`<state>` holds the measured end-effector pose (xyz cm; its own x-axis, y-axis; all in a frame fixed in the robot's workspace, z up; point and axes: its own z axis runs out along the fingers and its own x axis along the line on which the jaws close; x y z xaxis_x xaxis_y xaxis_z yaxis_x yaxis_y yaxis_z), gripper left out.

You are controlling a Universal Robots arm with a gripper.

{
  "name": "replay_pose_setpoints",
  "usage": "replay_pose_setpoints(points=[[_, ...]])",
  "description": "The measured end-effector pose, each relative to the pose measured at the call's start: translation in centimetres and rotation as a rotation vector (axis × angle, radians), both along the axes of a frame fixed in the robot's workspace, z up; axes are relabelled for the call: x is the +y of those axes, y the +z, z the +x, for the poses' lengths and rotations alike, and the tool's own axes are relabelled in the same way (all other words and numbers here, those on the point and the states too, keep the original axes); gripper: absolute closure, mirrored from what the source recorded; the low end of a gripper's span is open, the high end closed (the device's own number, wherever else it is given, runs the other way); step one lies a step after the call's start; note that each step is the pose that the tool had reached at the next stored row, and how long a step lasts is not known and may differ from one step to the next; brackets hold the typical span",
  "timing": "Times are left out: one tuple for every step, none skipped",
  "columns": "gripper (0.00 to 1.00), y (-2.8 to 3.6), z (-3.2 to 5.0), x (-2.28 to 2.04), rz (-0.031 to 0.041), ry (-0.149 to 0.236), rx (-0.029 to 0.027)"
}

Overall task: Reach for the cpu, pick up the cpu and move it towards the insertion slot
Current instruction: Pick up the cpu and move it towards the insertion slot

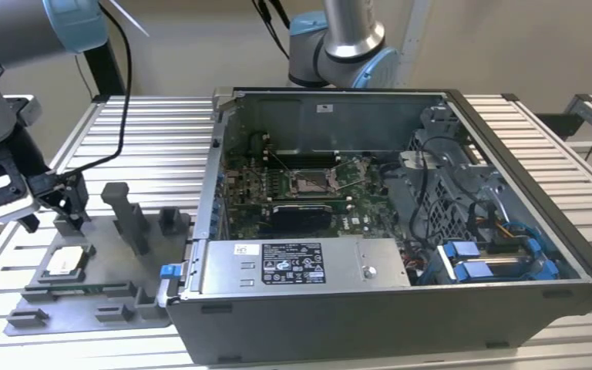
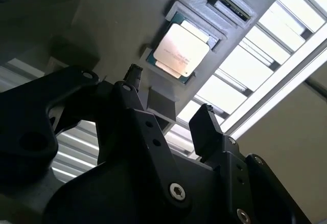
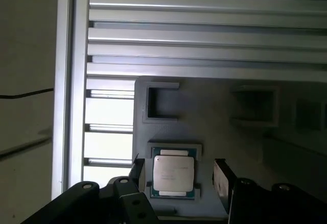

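Table [image 1: 543,139]: slatted aluminium, carries everything.

PC case [image 1: 378,308]: open, on the exterior view's right half of the table. Green motherboard [image 1: 255,181] is exposed inside.

Grey fixture plate [image 1: 80,308]: flat on the table, just beside the case on the exterior view's left. It has upright blocks and several pockets.

Insertion slot [image 1: 310,182]: silver frame with a dark centre, mid-motherboard. Looks unoccupied. Well apart from the fixture, with the case wall between the two.

cpu [image 1: 67,261]: lying flat in a recessed pocket of the fixture plate, metal lid up. Both wrist views show it seated there, not lifted [image 2: 181,50] [image 3: 173,175].

Pincer [image 1: 52,217]: spread and holding nothing. It hangs over the fixture plate, above the cpu and clear of it.

Key relation: in the first wrist view the pincer [image 3: 178,165] has one finger on either side of the cpu, so the chip lies straight ahead along the approach line, between the fingers. The second wrist view agrees: the pincer [image 2: 169,93] points at the pocket, with a gap to the chip.

The chip is near-square, so no real long axis. Its edges look roughly parallel to the finger faces.

Judgement: reach step, aligned over the part, grasp not yet made.
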<state>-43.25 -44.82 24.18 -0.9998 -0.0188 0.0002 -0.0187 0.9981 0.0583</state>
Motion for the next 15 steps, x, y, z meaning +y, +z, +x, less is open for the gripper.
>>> replay_pose_setpoints(points=[[0.0,-0.02,-0.01,0.0,-0.0001,0.0,0.0],[0.0,-0.04,-0.02,0.0,0.0,0.0,0.0],[0.0,-0.06,-0.03,0.0,0.0,0.0,0.0],[0.0,-0.06,-0.03,0.0,0.0,0.0,0.0],[0.0,-0.07,-0.04,0.0,0.0,0.0,-0.0001],[0.0,-0.07,-0.04,0.0,0.0,0.0,-0.0002],[0.0,-0.08,-0.04,0.0,0.0,0.0,-0.0001],[0.0,-0.1,-0.04,0.0,-0.0001,0.0,0.0],[0.0,-0.12,-0.04,0.0,0.0,0.0,-0.0001],[0.0,-0.16,-0.04,0.0,0.0001,0.0,-0.0003],[0.0,-0.19,-0.03,0.0,0.0001,0.0,-0.0003],[0.0,-0.23,-0.04,0.0,0.0001,0.0,-0.0002],[0.0,-0.27,-0.04,0.0,0.0,0.0,-0.0002],[0.0,-0.31,-0.05,-0.01,0.0001,0.0,-0.0003],[0.0,-0.35,-0.05,-0.04,0.0,0.0,-0.0002]])
